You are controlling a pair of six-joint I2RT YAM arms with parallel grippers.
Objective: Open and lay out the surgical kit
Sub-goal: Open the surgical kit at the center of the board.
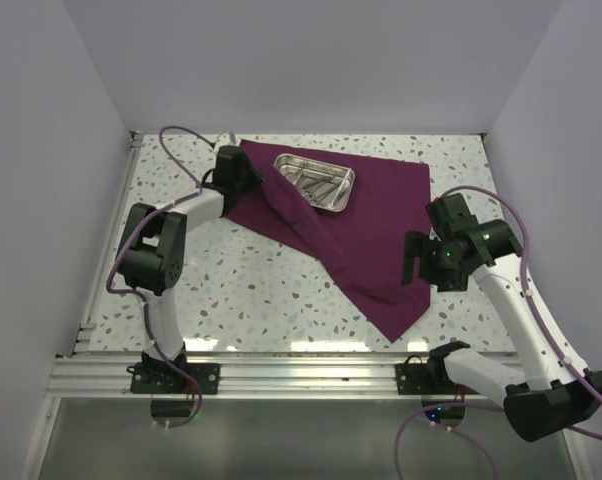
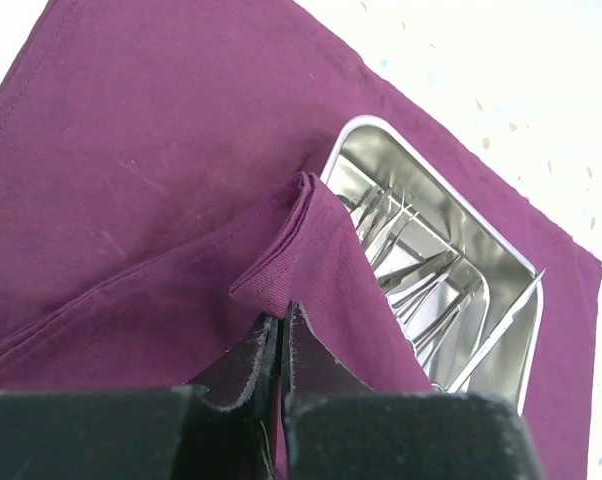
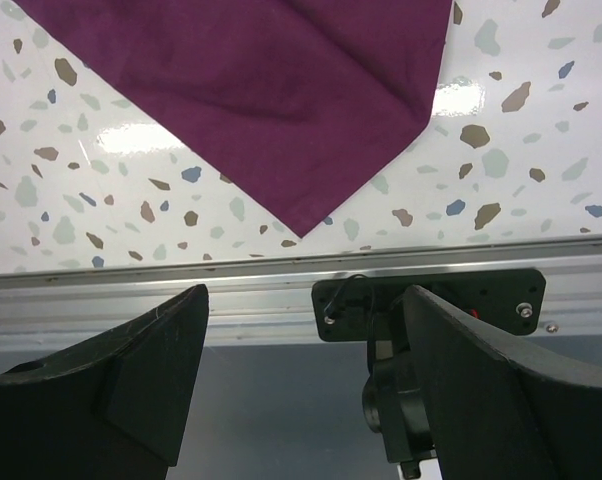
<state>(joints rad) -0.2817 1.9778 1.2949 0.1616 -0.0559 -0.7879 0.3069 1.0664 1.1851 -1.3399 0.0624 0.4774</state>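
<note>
The dark purple cloth wrap point(image 1: 371, 230) lies spread on the table with the shiny steel tray point(image 1: 314, 182) on it at the back. Several silvery instruments point(image 2: 421, 285) lie in the tray point(image 2: 501, 255). My left gripper point(image 1: 261, 181) is shut on a raised fold of the cloth point(image 2: 291, 255), just left of the tray; its fingertips point(image 2: 301, 350) pinch the fabric. My right gripper point(image 1: 421, 265) is open and empty, hovering above the cloth's right side. In the right wrist view the right gripper point(image 3: 306, 320) faces the cloth's near corner point(image 3: 311, 190).
An aluminium rail point(image 1: 281, 372) with both arm bases runs along the near table edge; it also shows in the right wrist view point(image 3: 181, 285). White walls enclose the left, back and right. Speckled tabletop point(image 1: 241, 285) shows left of the cloth.
</note>
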